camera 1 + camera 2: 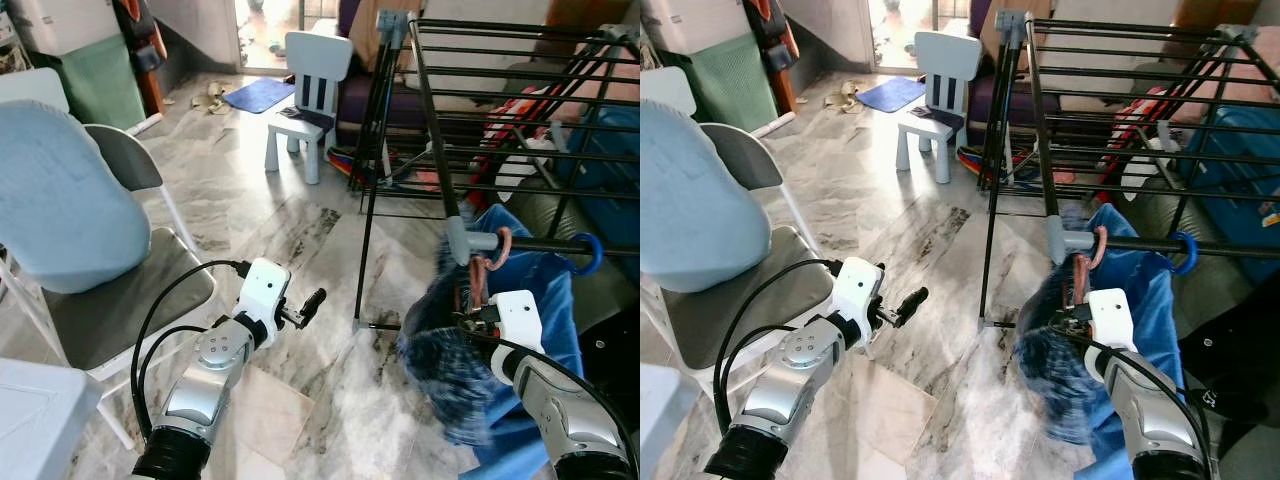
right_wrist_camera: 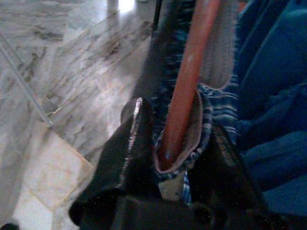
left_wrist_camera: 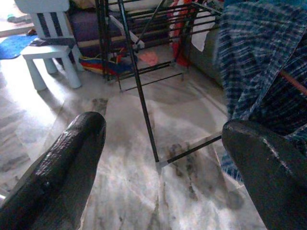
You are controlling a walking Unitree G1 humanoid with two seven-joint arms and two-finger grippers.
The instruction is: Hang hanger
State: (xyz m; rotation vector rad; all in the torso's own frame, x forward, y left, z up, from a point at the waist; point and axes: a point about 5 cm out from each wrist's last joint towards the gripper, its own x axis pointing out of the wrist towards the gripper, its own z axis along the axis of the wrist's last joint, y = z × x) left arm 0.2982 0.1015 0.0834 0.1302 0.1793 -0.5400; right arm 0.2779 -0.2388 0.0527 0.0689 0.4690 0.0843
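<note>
A reddish-brown hanger (image 1: pixel 497 250) carries a blue plaid shirt (image 1: pixel 450 370). Its hook curves over the lower front bar (image 1: pixel 545 243) of the black drying rack, right beside a grey corner joint (image 1: pixel 461 240). My right gripper (image 1: pixel 470 318) is just below that bar, shut on the hanger's arm with the shirt collar bunched between the fingers. The shirt is blurred. My left gripper (image 1: pixel 310 303) is held open over the marble floor to the left of the rack, with nothing between its fingers (image 3: pixel 62 158).
A plain blue garment (image 1: pixel 545 290) hangs on the same bar from a blue hook (image 1: pixel 592 252). A grey folding chair (image 1: pixel 130 300) with a light blue cushion stands at my left. A white child's chair (image 1: pixel 305 100) and a blue mat (image 1: pixel 258 95) lie farther back.
</note>
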